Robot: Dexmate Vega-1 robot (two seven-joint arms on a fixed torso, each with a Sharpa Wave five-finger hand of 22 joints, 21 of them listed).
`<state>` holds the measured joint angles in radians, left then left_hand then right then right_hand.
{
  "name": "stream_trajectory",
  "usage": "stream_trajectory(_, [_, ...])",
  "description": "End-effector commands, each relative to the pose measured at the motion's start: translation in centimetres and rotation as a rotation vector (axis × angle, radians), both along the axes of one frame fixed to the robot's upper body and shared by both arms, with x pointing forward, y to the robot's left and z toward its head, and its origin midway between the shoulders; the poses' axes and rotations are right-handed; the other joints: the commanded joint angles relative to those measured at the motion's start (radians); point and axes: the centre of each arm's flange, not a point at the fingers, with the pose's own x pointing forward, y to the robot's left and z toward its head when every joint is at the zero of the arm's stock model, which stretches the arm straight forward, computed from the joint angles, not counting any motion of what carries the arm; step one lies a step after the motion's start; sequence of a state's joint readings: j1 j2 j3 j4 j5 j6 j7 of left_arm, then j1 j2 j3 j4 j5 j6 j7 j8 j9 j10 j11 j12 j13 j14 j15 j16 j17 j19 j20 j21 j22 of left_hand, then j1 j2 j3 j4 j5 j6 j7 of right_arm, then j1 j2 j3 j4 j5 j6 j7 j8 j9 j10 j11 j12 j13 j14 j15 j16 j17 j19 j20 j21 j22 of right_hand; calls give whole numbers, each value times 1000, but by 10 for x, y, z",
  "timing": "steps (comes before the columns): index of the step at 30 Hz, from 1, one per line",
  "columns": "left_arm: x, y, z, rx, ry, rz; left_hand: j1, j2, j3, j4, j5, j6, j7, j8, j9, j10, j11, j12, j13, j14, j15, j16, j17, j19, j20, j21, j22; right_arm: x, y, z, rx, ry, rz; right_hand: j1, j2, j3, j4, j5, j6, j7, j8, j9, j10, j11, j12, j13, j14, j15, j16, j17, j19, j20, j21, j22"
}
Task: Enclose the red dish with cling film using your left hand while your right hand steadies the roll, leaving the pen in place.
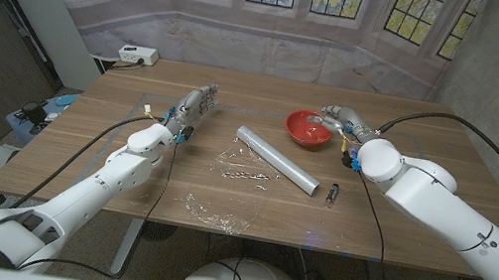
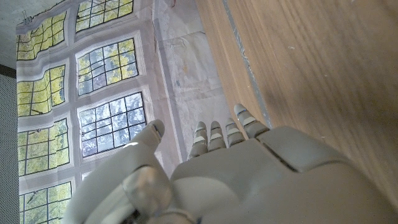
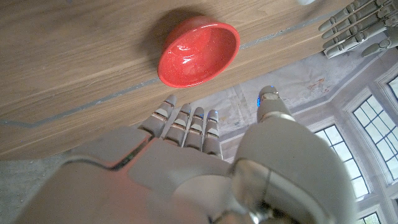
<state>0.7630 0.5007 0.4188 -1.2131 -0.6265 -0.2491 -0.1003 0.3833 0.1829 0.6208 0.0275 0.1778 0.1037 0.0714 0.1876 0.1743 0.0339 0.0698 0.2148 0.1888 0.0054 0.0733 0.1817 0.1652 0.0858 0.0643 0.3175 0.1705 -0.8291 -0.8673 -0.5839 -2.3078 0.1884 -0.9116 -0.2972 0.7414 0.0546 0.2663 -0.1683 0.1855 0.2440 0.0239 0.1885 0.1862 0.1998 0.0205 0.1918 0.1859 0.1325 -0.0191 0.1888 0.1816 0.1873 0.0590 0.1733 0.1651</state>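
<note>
— While both arms reach over the wooden table (image 1: 426, 168), what do we hold?
— Nothing. Our left hand (image 1: 192, 107), left of centre, is open, fingers apart; our right hand (image 1: 341, 122) spreads just beside the red bowl (image 1: 310, 128), upper right.
— The cling film roll (image 1: 277, 160)?
— Mid-frame, on loose film (image 1: 244, 171); the pen (image 1: 332, 192) lies near its right end.

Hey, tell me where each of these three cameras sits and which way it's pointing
Head view: on the robot's head, looking down over both arms at the table with roll, red dish and pen.
Left wrist view: on the left wrist, along the palm of the left hand, toward the table edge and windows.
Right wrist view: on the right wrist, along the right hand, toward the dish.
Shared: the head and right wrist views both show the red dish.
</note>
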Motion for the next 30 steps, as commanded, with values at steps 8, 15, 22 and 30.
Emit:
stream_trajectory(8, [1, 0, 0, 12, 4, -4, 10, -1, 13, 1, 2, 11, -3, -1, 5, 7, 4, -2, 1, 0, 14, -1, 6, 12, 1, -6, 1, -18, 18, -8, -86, 72, -23, 22, -2, 0, 2, 10, -19, 16, -4, 0, -10, 22, -7, 1, -16, 19, -2, 0, -15, 13, 3, 3])
stream_trajectory(15, [3, -1, -1, 16, 9, -11, 9, -1, 15, 1, 2, 12, -2, -1, 5, 6, 4, -3, 2, 1, 14, -1, 6, 13, 1, -9, 1, -23, 22, -10, -117, 91, -33, 29, -4, 0, 2, 12, -24, 18, -3, 0, -16, 20, -7, 1, -23, 19, -3, 0, -27, 22, 2, 3])
stream_trajectory(22, [5, -2, 0, 23, 11, -17, 9, -1, 17, 0, 2, 12, -2, -2, 5, 7, 4, -3, 2, 1, 15, -1, 6, 14, 0, -11, 1, -27, 29, -16, -144, 111, -35, 35, -5, 1, 2, 13, -22, 20, -1, 0, -13, 24, -5, 1, -20, 22, -1, 0, -32, 29, 3, 3])
stream_trajectory(30, [7, -4, 0, 30, 12, -22, 9, -1, 19, 0, 2, 12, -3, -2, 6, 9, 6, -3, 2, 1, 15, -1, 6, 15, 1, -14, 1, -33, 38, -27, -174, 113, -65, 46, -7, 3, 1, 16, -12, 25, 4, 0, 0, 31, 1, 2, -11, 29, 4, 0, -31, 33, 7, 3])
